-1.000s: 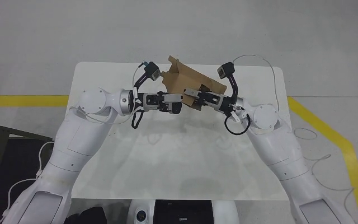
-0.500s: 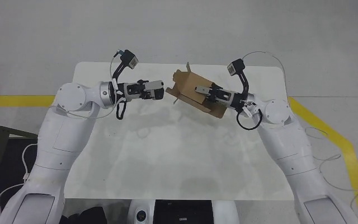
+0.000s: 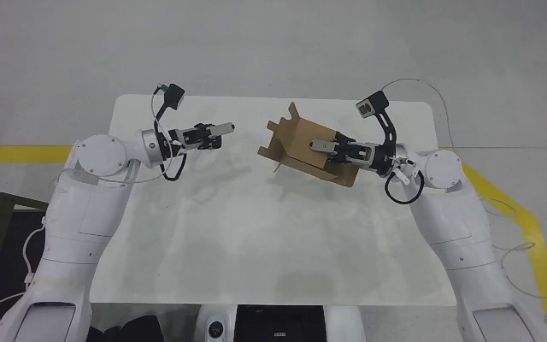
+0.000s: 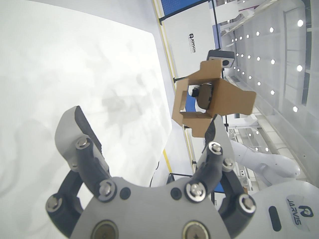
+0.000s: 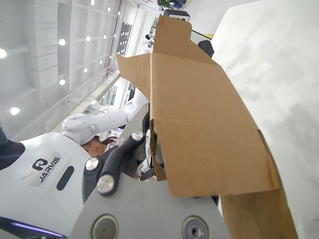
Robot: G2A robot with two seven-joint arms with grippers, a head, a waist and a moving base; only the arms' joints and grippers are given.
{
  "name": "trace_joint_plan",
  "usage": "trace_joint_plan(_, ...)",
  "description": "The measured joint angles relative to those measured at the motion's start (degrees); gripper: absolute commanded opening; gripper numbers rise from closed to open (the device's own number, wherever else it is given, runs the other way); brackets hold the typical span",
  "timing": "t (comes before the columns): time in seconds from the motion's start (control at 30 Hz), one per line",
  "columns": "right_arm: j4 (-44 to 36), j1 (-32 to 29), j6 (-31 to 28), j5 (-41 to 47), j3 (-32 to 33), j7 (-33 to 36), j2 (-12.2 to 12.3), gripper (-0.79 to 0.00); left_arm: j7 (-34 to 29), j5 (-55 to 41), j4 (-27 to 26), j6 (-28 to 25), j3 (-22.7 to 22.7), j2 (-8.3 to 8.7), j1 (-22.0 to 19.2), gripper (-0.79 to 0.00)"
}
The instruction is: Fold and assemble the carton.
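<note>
A brown cardboard carton (image 3: pixel 306 152) hangs above the back right of the white table (image 3: pixel 256 248), opened into a tube with flaps sticking out at its left end. My right gripper (image 3: pixel 329 147) is shut on the carton's wall, one finger inside it. The right wrist view has the carton (image 5: pixel 197 115) close up, covering most of that gripper. My left gripper (image 3: pixel 224 129) stands open and empty to the carton's left, a clear gap apart. From the left wrist view the fingertips (image 4: pixel 82 123) are spread wide, with the carton (image 4: pixel 211 100) beyond them.
Yellow floor tape (image 3: pixel 51 154) runs along both sides of the table. The table's back edge (image 3: pixel 256 97) lies just behind both grippers. Bare table surface spreads across the front and middle.
The left gripper drew back from the carton to the left. The right arm carried the carton to the right, and it turned a little.
</note>
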Motion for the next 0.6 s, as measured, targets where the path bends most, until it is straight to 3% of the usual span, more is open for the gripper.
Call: trace_joint_plan(0.6,-2.4,-0.8,-0.9,2.9,0.3,0.9,0.4,-0.785,-3.1,-1.4,1.3,0.2,10.0,-1.96,-4.9,0.000)
